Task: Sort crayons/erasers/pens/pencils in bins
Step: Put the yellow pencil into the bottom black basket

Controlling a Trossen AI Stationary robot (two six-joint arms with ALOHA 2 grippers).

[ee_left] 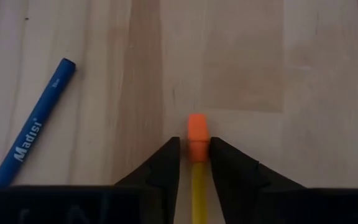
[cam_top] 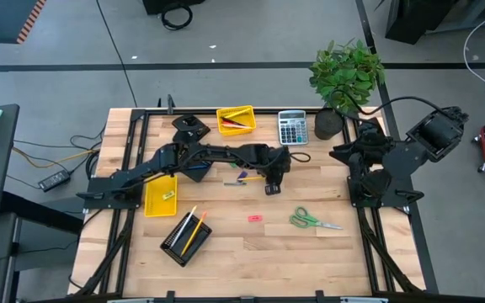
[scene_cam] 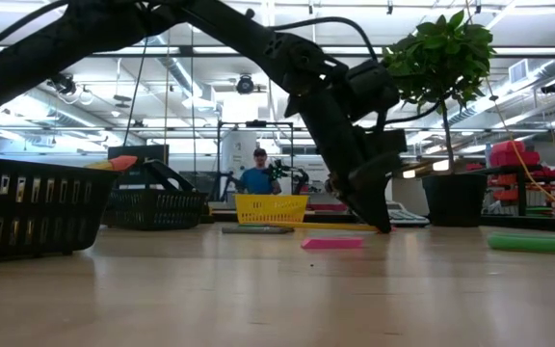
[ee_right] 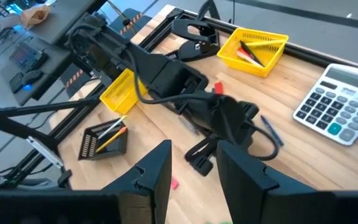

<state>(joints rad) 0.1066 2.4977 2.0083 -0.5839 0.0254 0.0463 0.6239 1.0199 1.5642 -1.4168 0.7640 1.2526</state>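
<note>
Left hand (ee_left: 194,163) is down near the middle of the bench (cam_top: 251,261), a bit toward the back edge, fingers closing on a yellow pencil (ee_left: 197,186) at its orange eraser tip, so that one's not picked yet. A blue crayon (ee_left: 33,137) lies on the wood just beside it. Right hand (ee_right: 194,163) is parked off by the right edge near the plant (cam_top: 346,76), fingers apart, holding nothing. Progress, as far as I can judge: maybe halfway. The black mesh bin (cam_top: 184,237) near the front left already has two pencils standing in it, the yellow bin (cam_top: 235,119) at the back edge has what look like a couple of red and dark pens, and the yellow bin (cam_top: 160,195) on the left holds one small piece, probably an eraser. I count four bins in all; the fourth one (cam_top: 196,168) is mostly hidden under my left arm, can't see inside. Still loose: the pencil I'm closing on, the crayon, a pink eraser (cam_top: 254,218) toward the front, plus a stick or two by my hand that I can't quite identify. The scissors (cam_top: 313,220) and the calculator (cam_top: 292,128) aren't part of the sort.
</note>
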